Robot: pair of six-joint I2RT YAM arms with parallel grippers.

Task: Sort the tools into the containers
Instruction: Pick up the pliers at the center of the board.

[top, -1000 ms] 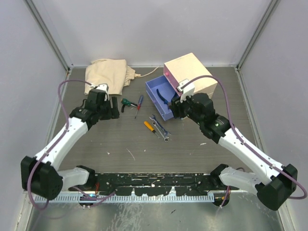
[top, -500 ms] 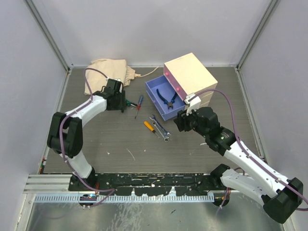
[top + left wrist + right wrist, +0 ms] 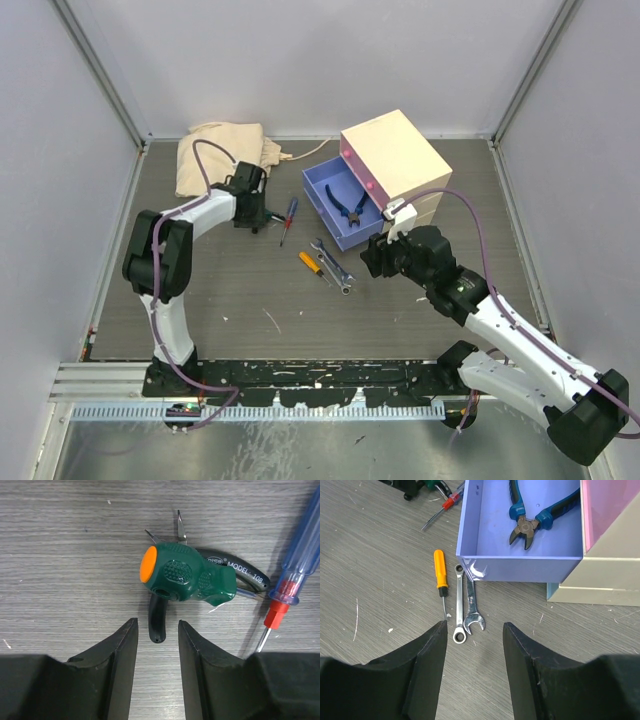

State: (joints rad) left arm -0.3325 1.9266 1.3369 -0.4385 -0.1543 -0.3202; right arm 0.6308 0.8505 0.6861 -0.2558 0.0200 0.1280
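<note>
left claw (image 3: 156, 630) part spread, pinching nothing. stubby green-handled screwdriver (image 3: 187, 577) lies on desk (image 3: 60, 540) just ahead of its tips, long axis across the gap; left arm nearer.

In the left wrist view the blue-handled screwdriver (image 3: 300, 545) runs off the upper right edge. The stubby green-handled screwdriver (image 3: 187, 577) lies over the middle of the black-handled tool (image 3: 157, 617), so its kind cannot be told. In the right wrist view the blue-handled pliers (image 3: 518, 505) lose a handle end at the top edge, and the pink drawer (image 3: 610, 510) and cream chest (image 3: 600, 577) are cut by the right edge. In the top view the left gripper (image 3: 256, 218) mostly hides the green screwdriver.
</note>
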